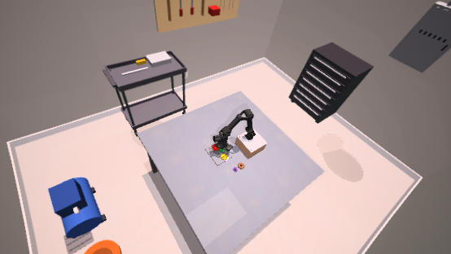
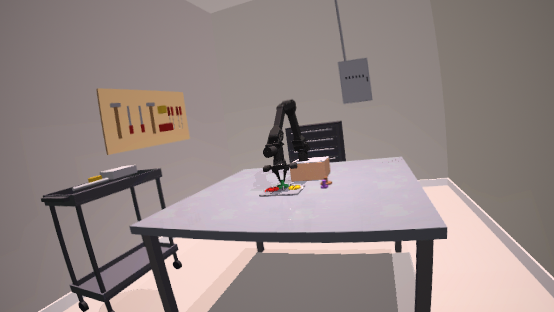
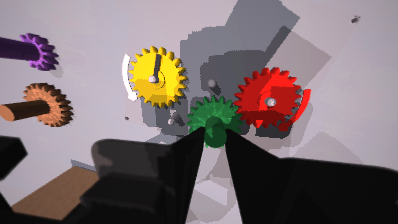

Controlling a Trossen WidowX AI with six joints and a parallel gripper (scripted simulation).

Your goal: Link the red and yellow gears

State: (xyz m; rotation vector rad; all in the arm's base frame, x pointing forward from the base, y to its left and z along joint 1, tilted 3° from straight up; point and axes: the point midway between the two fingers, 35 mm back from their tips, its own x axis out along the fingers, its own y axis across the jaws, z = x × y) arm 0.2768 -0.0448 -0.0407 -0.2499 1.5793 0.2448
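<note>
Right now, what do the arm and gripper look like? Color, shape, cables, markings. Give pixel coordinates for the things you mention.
Arm (image 1: 238,119) (image 2: 287,106): black, chunky rounded joint housings joined by slimmer links. Gripper (image 2: 282,182) (image 3: 214,132): also black, with wide, blocky carriers narrowing to slim, pointed fingers. I can make out no cables, sleeves or markings on either; the top and exterior views are too coarse to rule out small ones.
</note>
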